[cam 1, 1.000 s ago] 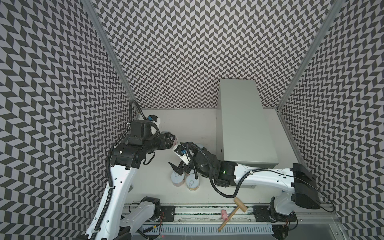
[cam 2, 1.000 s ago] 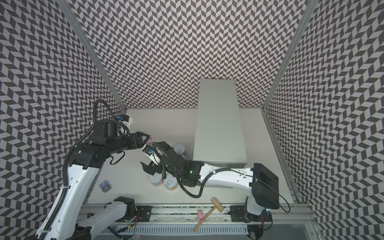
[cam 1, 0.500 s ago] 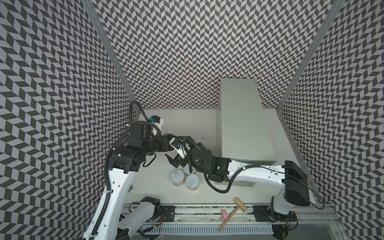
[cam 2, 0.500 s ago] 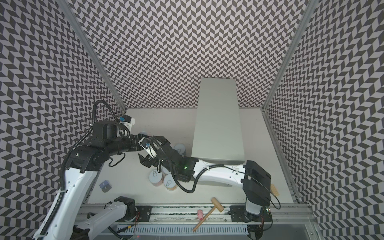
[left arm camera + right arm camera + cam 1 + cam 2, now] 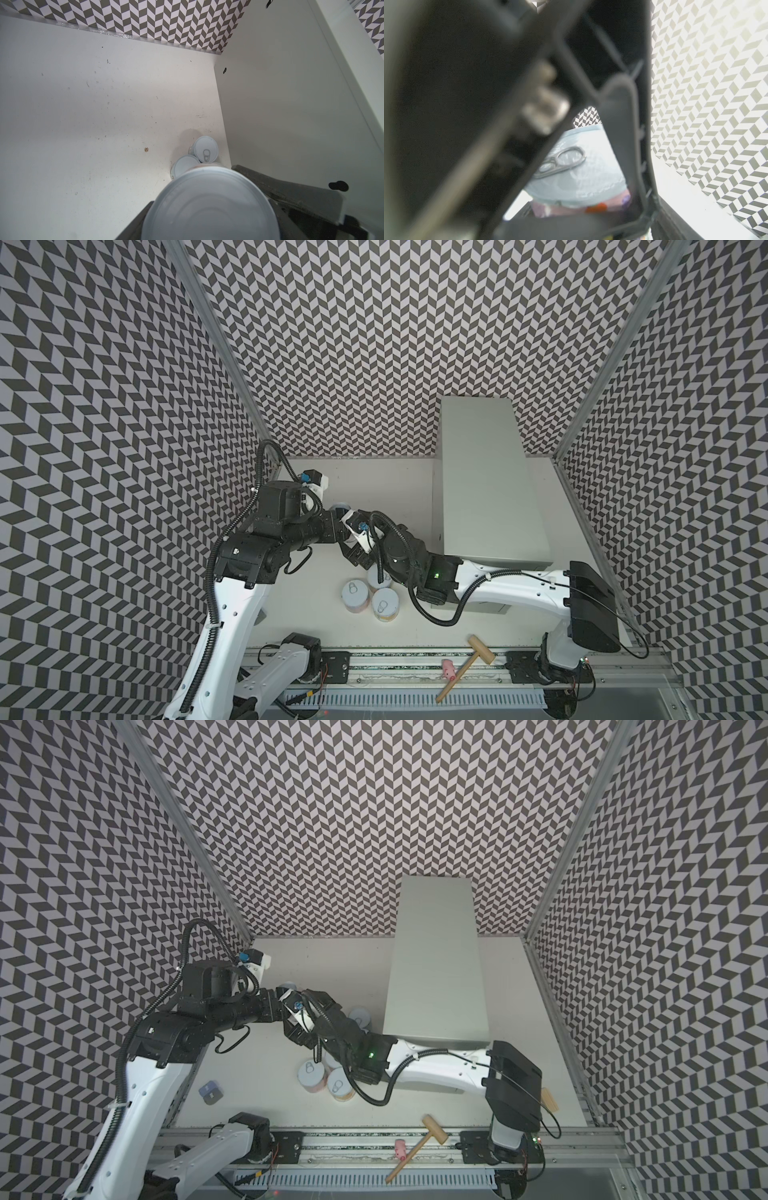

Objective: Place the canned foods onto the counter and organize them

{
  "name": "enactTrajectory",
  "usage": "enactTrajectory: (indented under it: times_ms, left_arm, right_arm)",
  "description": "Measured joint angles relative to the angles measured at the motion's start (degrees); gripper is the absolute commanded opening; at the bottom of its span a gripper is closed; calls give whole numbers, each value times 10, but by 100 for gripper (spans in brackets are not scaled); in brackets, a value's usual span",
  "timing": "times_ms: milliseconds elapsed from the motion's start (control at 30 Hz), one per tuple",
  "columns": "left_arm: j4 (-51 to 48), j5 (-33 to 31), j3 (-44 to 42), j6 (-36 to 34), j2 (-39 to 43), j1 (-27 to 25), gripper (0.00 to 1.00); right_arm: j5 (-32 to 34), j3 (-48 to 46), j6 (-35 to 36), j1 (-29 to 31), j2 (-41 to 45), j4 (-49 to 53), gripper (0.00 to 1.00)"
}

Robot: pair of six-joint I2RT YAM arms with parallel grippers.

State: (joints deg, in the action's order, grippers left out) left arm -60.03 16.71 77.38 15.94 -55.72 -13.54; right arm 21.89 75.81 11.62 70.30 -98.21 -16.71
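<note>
Left tool [image 5: 209, 207] clamps a pink-labelled can [image 5: 581, 170]; right tool [image 5: 355, 560] brackets it, grip unclear, probably a handover toward the worktop [image 5: 486, 489].

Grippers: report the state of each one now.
Left gripper: closed on a can.
Right gripper: fingers around a pink can, grip cannot be told.

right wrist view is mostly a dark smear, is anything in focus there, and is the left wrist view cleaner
Right wrist view: the dark hardware near the lens is out of focus, only the pull-tab can is fairly sharp, and the patterned wall is washed out. Left wrist view: cleaner; the close can is blurred, but the standing can beyond it is crisp.
</note>
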Motion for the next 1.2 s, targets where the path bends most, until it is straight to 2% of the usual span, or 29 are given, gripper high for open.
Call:
enactTrajectory:
  times_ms: [67,133,267,367,500,600,733,833,867,900,967,1033,1067,1200]
  left_arm:
    - [0,11,0,2,1,-2,0]
    - [0,21,0,2,2,-7,0]
    - [0,33,0,3,4,-11,0]
    - [0,38,0,3,4,-11,0]
    - [8,40,0,3,4,-12,0]
    - [12,37,0,2,3,-12,0]
    - [12,37,0,2,3,-12,0]
    - [12,39,0,2,3,-14,2]
    - [12,41,0,2,3,-15,10]
    - [12,44,0,3,3,-15,22]
    - [12,48,0,4,3,-16,55]
    - [11,50,3,5,3,-16,80]
    - [11,52,5,7,3,-16,97]
    - [12,44,40,6,3,-14,100]
  right_arm:
    - [4,0,0,0,0,-3,91]
    - [9,0,0,0,0,-16,96]
    - [16,0,0,0,0,-29,97]
    - [21,0,-1,0,0,-31,91]
    - [16,0,-3,0,0,-34,75]
    - [13,0,-1,0,0,-35,68]
    - [12,0,-1,0,1,-35,60]
    - [11,-3,-1,0,6,-33,59]
    - [10,-6,0,0,8,-32,59]
    - [9,-9,1,0,11,-32,59]
    - [8,-12,4,0,14,-31,59]
    - [6,-14,7,0,17,-31,59]
    - [5,-14,8,0,20,-31,59]
    - [-3,-22,-5,0,38,-41,59]
